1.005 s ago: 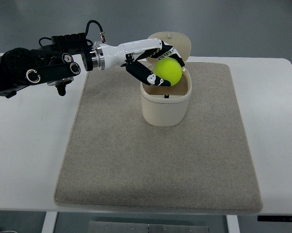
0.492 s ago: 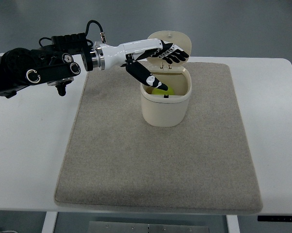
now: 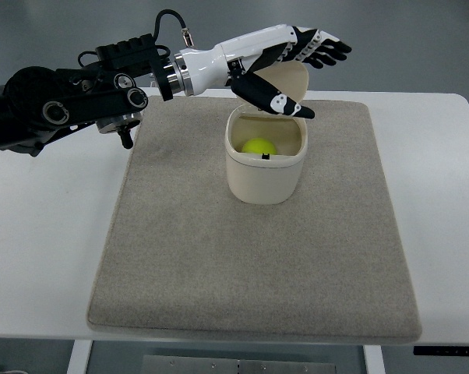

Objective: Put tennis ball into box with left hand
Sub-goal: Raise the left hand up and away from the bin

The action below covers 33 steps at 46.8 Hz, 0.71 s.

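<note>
You have one camera, looking steeply down from the robot's side, taking in the whole mat (image 3: 250, 257) and the table (image 3: 47, 234).

Looks like a robotics lab or test bench, nothing homey about it. Plain white table (image 3: 32, 234) with a grey felt mat (image 3: 250, 265) laid square in the middle, bare grey floor (image 3: 406, 39) from 10 to 2 o'clock. Exposed cabling and black joint hardware on the arm (image 3: 71, 105) at 10 o'clock.
</note>
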### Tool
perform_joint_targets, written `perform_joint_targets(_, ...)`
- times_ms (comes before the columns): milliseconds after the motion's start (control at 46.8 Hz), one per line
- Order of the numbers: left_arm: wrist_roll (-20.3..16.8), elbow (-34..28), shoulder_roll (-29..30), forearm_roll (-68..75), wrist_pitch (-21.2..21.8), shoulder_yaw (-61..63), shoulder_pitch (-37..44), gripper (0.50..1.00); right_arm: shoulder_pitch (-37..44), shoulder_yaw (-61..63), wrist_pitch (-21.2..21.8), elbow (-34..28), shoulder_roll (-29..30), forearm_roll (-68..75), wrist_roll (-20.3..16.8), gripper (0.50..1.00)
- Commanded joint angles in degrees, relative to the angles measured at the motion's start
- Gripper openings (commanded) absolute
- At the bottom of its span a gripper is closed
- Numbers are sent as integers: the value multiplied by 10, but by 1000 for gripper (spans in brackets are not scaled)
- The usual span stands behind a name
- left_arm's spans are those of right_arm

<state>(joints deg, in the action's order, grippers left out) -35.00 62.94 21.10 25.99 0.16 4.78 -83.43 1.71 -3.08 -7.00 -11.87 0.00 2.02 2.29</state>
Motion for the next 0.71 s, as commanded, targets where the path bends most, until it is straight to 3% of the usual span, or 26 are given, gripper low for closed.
perform_joint_targets(0, 0, -11, 2, -45, 15, -19, 0, 857, 1, 0, 0, 0, 0, 0, 0, 901)
perform_joint_targets(235, 0, -113, 2, -155, -2, -59, 13, 857, 1, 0, 0, 0, 0, 0, 0, 901)
perform_joint_targets(684, 0, -417, -24, -164, -222, -174, 85, 857, 1, 0, 1, 0, 0, 0, 0, 901)
